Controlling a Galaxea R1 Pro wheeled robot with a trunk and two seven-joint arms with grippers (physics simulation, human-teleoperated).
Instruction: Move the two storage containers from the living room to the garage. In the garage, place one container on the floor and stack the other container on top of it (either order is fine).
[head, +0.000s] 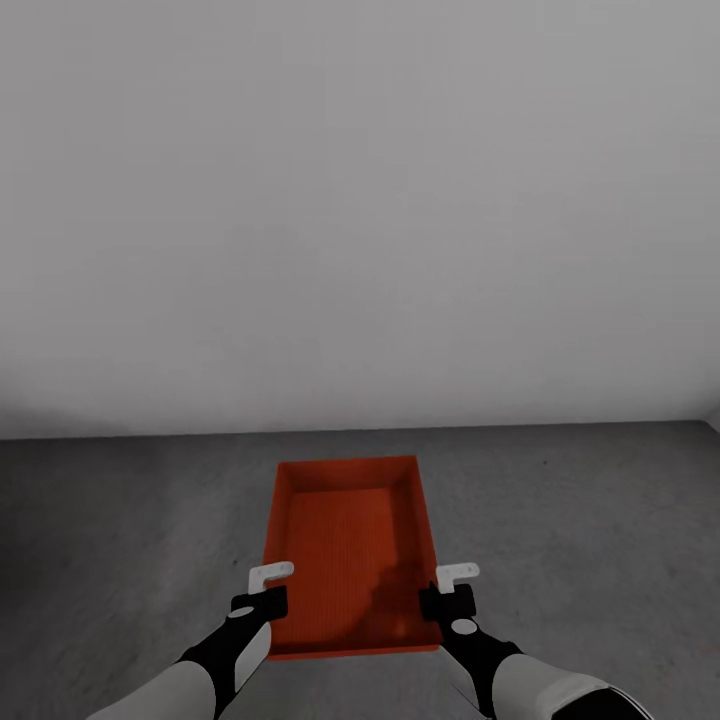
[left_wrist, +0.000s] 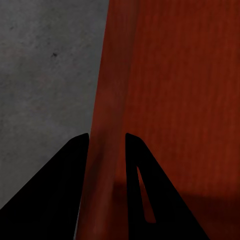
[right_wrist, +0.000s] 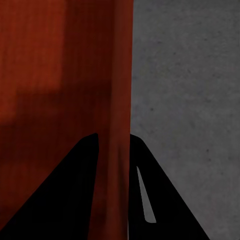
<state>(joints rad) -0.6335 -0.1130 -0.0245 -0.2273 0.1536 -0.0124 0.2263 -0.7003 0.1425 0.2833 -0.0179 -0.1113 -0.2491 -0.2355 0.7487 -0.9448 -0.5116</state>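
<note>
Here the storage container (head: 350, 550) sits over the grey concrete floor (head: 120, 520), its long axis running straight away from the robot toward the plain wall (head: 360, 200). It lies directly ahead, between both arms, neither one nearer. The left gripper (head: 266, 588) pinches the left long wall, one finger (left_wrist: 55, 200) outside and one inside; the right gripper (head: 452, 588) clamps the right wall likewise. Whether the bin's bottom touches the concrete or hangs just above it, I cannot tell.
</note>
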